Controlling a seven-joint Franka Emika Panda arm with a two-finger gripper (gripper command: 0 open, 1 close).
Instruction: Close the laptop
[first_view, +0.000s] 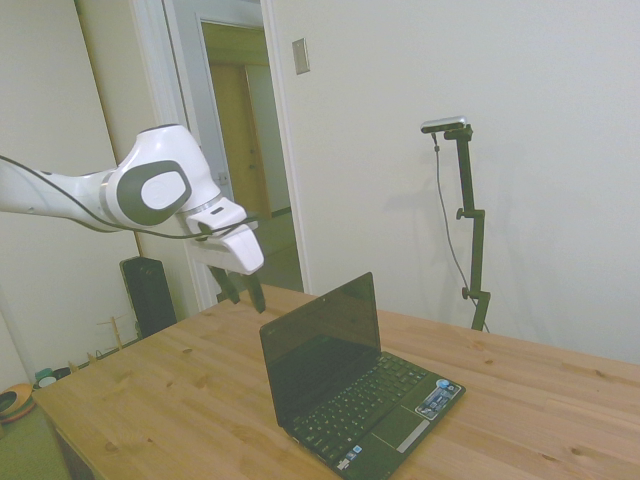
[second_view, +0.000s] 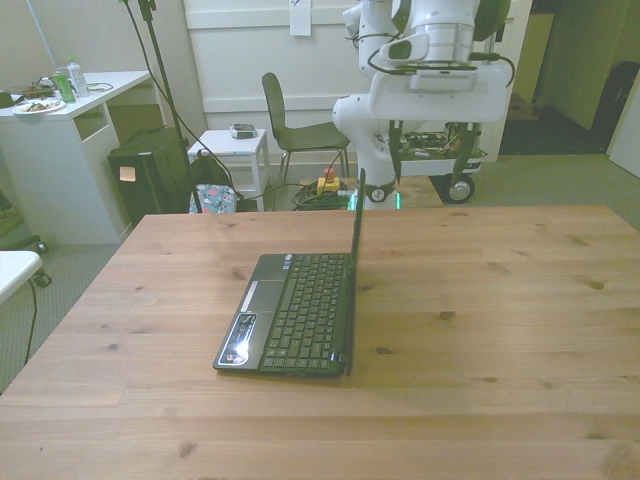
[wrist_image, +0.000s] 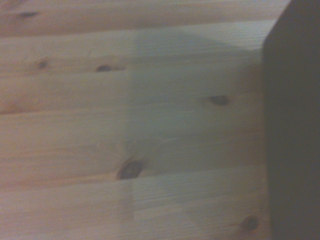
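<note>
The laptop (first_view: 345, 385) stands open on the wooden table (first_view: 150, 400), its dark screen (first_view: 320, 345) nearly upright. In the front view the laptop (second_view: 295, 310) shows its keyboard, and the lid (second_view: 357, 260) is seen edge-on. My gripper (first_view: 244, 295) hangs in the air behind the lid's back, about level with its top edge and apart from it. Nothing is between the open fingers of the gripper (second_view: 430, 165). In the wrist view a dark slab, the lid (wrist_image: 292, 125), stands beside bare wood (wrist_image: 130, 125).
Behind the table in the front view are a dark chair (second_view: 300, 125), a small white side table (second_view: 235, 145), a black box on the floor (second_view: 150, 175) and a white desk (second_view: 70, 110). An open doorway (first_view: 245, 150) is at the back of the side view.
</note>
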